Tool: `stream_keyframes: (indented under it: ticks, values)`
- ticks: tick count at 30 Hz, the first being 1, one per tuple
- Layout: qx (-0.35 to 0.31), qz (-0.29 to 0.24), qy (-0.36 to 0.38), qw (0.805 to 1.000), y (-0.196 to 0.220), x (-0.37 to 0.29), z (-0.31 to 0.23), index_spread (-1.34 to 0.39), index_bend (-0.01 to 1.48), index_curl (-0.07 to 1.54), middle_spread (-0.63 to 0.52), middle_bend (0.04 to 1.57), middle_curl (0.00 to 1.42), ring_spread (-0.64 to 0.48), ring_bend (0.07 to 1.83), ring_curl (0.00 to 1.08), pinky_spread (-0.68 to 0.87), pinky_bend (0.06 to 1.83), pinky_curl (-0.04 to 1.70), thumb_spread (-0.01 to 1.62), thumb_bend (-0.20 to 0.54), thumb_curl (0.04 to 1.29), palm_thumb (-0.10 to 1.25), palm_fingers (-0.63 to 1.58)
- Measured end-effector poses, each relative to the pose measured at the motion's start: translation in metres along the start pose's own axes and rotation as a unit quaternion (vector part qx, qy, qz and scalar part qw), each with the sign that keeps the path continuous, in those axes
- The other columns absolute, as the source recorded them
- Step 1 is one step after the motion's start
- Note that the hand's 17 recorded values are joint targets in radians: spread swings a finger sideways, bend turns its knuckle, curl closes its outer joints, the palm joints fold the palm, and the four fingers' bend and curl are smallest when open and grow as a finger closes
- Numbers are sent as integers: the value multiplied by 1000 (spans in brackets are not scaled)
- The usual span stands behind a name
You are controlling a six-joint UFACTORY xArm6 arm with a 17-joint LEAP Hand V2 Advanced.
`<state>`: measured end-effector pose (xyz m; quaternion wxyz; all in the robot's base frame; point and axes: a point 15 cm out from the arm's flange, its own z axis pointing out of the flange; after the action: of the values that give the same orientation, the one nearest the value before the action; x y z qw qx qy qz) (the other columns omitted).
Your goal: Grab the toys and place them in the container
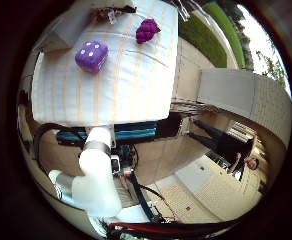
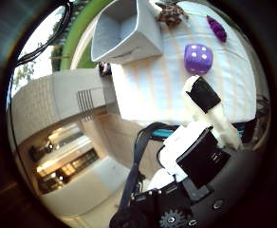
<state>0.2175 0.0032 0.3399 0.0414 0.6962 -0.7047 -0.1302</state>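
Note:
A purple plush die [image 1: 91, 55] with white dots lies on a table covered by a white cloth with pale orange stripes [image 1: 131, 80]. A purple plush grape bunch [image 1: 147, 30] lies on the cloth beyond the die. A brown patterned toy [image 2: 171, 14] rests on the cloth beside the grey fabric container [image 2: 124, 33], which stands open at one end of the table. My hand [image 2: 202, 137] is at the table's near edge and holds nothing. One white finger with a black pad [image 2: 202, 95] sticks out straight toward the die.
The white robot arm [image 1: 96, 170] rises in front of the table's near edge. Paved tiles, a low pale wall [image 1: 246, 95] and a strip of green grass [image 1: 206, 35] surround the table. A person stands on the tiles, away from the table.

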Motion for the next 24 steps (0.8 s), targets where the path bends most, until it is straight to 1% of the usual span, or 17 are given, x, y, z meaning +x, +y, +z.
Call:
stream_keyframes:
  ticks: [7,10,16,20,24]
  values:
    - [-16,-6,1,1000,-17,-2,-2,-284,180,336,36,162,294,282,343,323,423,407,205,1281,-17,374,834,267]
    - [-15,-5,5,1000,-42,5,1,-281,181,333,36,161,295,283,353,325,418,410,204,1277,-20,372,824,267]
    - [10,27,30,999,-81,49,12,-279,178,329,33,163,295,277,365,328,417,411,204,1273,-22,371,813,267]
    - [8,29,29,999,-96,59,43,-253,163,319,32,173,300,274,377,331,416,420,206,1265,-29,369,789,268]
    - [16,28,32,999,-109,64,84,-199,164,308,20,185,311,273,387,331,411,435,207,1234,-39,363,714,281]
